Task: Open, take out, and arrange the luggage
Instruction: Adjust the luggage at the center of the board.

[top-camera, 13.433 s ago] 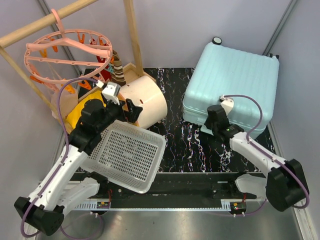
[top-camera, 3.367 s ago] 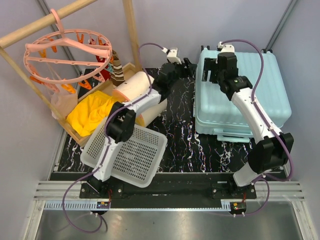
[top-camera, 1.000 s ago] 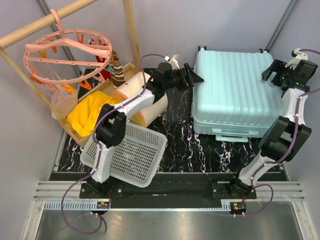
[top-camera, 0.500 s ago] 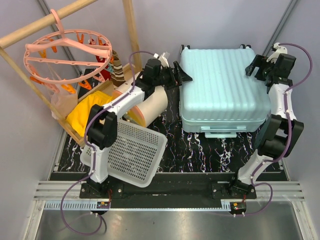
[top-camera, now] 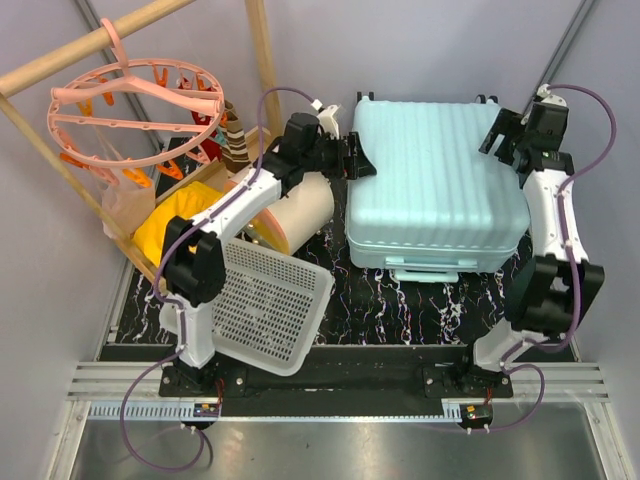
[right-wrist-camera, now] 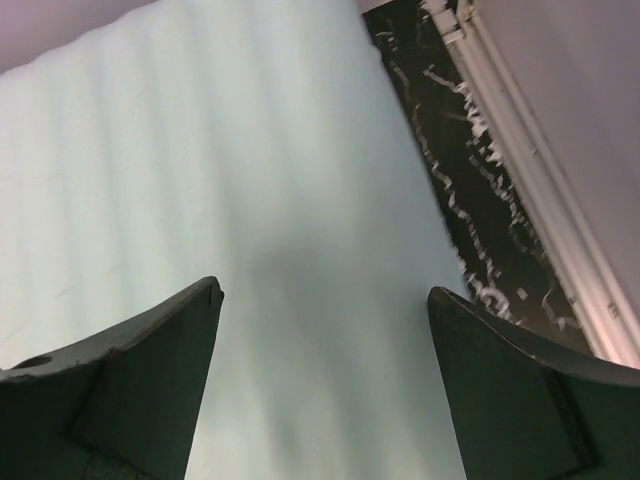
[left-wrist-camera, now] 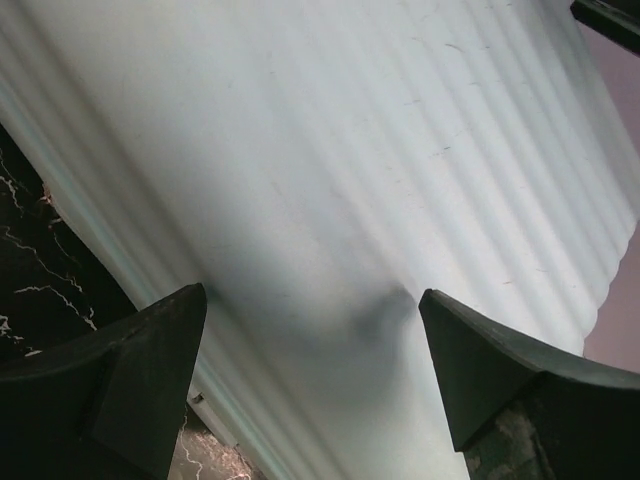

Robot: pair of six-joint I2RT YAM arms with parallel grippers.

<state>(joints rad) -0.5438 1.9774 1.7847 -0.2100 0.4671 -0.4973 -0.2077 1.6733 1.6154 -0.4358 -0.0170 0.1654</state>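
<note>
Luggage [top-camera: 435,185] lies flat & shut on the black mat [top-camera: 350,290], centre-right, handle edge near. L gripper [top-camera: 362,158] sits at its far-left side, R gripper [top-camera: 503,135] at its far-right side, both w/ jaws wide and holding nothing. Prob. they flank the shell to square it up before opening.

a: what is the carrying surface?
b: a black table surface [top-camera: 372,292] with white marble veining, a metal rail running along its near edge.

a: what lies on its right half?
b: the luggage [top-camera: 436,190], closed and flat, ribbed shell up. it runs from the far edge almost to the near edge. a bare strip stays open beyond its near side.

a: and the left half?
b: a cream-and-orange drum [top-camera: 303,207] on its side, just beside the luggage. a white perforated basket [top-camera: 266,312] sits at the near left corner, overhanging the near edge. a wooden tray [top-camera: 138,262] stands along the left edge.
</note>
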